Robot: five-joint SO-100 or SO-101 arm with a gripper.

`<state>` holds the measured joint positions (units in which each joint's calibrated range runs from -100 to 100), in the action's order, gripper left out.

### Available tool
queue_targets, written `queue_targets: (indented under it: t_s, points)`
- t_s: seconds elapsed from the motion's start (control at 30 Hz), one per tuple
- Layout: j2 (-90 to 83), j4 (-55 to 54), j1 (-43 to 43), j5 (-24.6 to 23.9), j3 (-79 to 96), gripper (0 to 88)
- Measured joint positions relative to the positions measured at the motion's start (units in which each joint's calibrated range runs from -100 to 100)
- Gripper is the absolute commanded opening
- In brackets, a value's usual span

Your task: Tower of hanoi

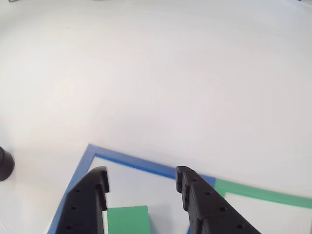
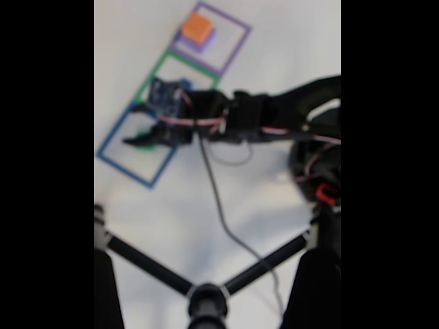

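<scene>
1. At the far left of the other view you have a dark round object [image 1: 5,164] at the edge of the white counter [image 1: 161,73].
2. Next comes the blue frame [image 1: 80,168], flat on the counter. Your fingers [image 1: 95,187] stand wide apart over it, nothing clamped between them, and the green block [image 1: 127,219] lies inside the frame, low between them and nearer the left one.
3. To the right, the green frame [image 1: 263,193] adjoins the blue one.
4. In the fixed view, which is blurred, the gripper [image 2: 140,140] hangs over the blue frame [image 2: 113,164] at the left, with a patch of green just beside it.
5. Further right and up, the orange block [image 2: 197,27] sits on the purple block [image 2: 206,42] inside the purple frame [image 2: 236,41].
</scene>
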<state>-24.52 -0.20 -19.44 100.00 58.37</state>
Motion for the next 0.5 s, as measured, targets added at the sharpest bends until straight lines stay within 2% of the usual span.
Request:
queue_targets:
  t_s: [0.17, 0.3, 0.5]
  points:
    - [-11.5, 30.6, 2.8, 0.0, -10.4, 0.1]
    - [-14.4, 52.4, 5.2, 0.0, -21.9, 0.1]
    - [-15.8, 76.0, 8.6, -5.1, -39.8, 0.1]
